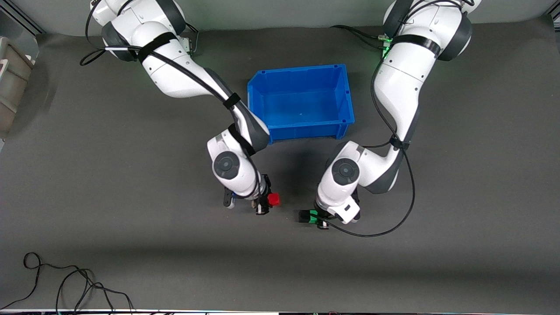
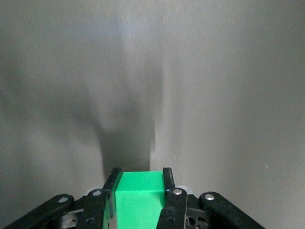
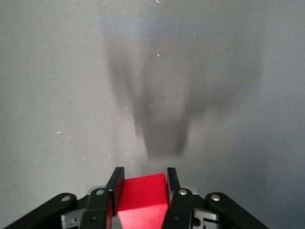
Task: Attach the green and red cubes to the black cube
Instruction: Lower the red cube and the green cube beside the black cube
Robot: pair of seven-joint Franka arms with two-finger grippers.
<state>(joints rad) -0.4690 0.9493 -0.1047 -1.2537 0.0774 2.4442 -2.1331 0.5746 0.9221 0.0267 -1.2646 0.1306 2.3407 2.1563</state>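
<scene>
My right gripper [image 1: 267, 200] is shut on the red cube [image 1: 274, 199], held low over the table nearer the camera than the blue bin; the right wrist view shows the cube [image 3: 142, 198] pinched between both fingers [image 3: 115, 183]. My left gripper [image 1: 316, 218] is shut on the green cube [image 1: 313, 216], which the left wrist view [image 2: 140, 200] shows between its fingers [image 2: 167, 179]. A small black block [image 1: 304, 216], apparently the black cube, sits against the green cube on the side toward the red cube. It does not show in the left wrist view. A gap separates it from the red cube.
The blue bin [image 1: 302, 70] stands empty between the two arms, nearer the bases. A loose black cable [image 1: 74, 280] lies near the table's front edge at the right arm's end. A beige object [image 1: 13, 83] sits at that end's edge.
</scene>
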